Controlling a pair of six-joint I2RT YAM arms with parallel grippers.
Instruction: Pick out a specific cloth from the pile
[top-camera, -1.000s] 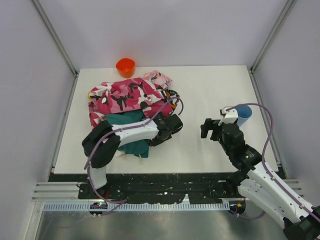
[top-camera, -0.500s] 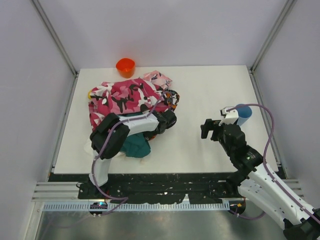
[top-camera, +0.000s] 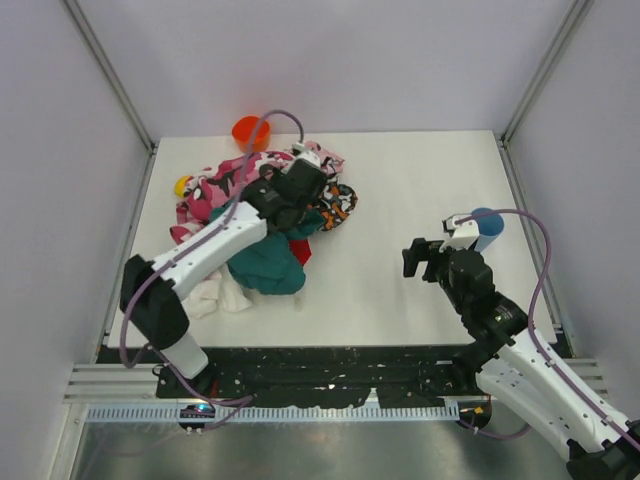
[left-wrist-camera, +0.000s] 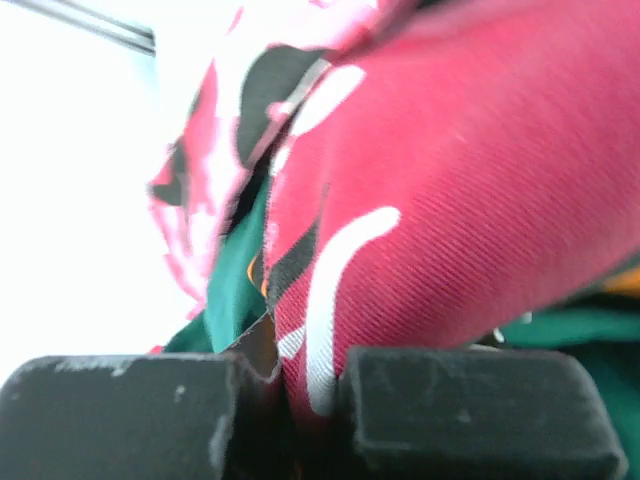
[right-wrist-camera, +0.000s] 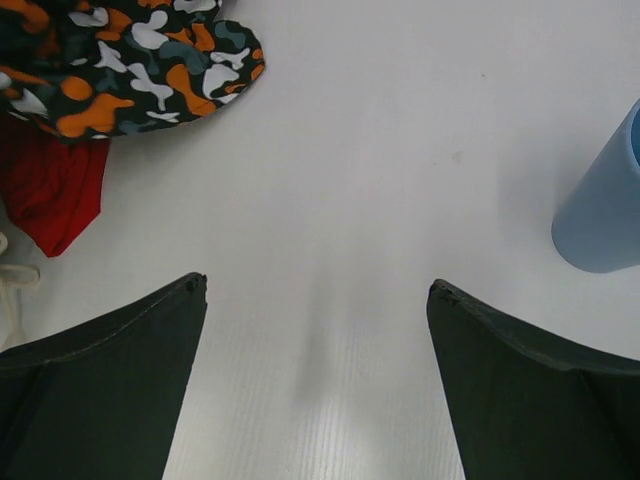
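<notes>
The left arm reaches out over the pile (top-camera: 262, 262), which lies on the left half of the white table (top-camera: 420, 180). The left gripper (top-camera: 283, 208) points down into the top of the heap. In the left wrist view the left gripper (left-wrist-camera: 285, 400) is clamped tight on a fold of the pink camouflage cloth (left-wrist-camera: 480, 180), with magenta fabric bearing a white streak pinched between the two black pads (left-wrist-camera: 470, 410) and a sliver of the teal cloth (left-wrist-camera: 230, 290) showing behind it. So the grip is on the camouflage piece, not on the cloth (top-camera: 301, 251). That plain red piece shows only as a small flap at the right edge of the heap, tucked beneath the orange-black-white patterned cloth (top-camera: 338, 203) and just beside the teal cloth (top-camera: 275, 280). The right wrist view shows the same: the cloth (right-wrist-camera: 50, 190) pokes out from under the patterned cloth (right-wrist-camera: 130, 60) onto bare table (right-wrist-camera: 380, 150). A white cloth (top-camera: 210, 293) spills out at the near-left side of the pile. The right gripper (top-camera: 412, 258) hangs over the table well apart from the heap, and seen from its own camera the right gripper (right-wrist-camera: 315, 285) is spread wide and holds nothing. A pale blue cylinder (right-wrist-camera: 605, 200) stands just to its right. An orange cup (top-camera: 251, 131) sits at the far edge and a small yellow object (top-camera: 182, 185) beside the pile's left side.
</notes>
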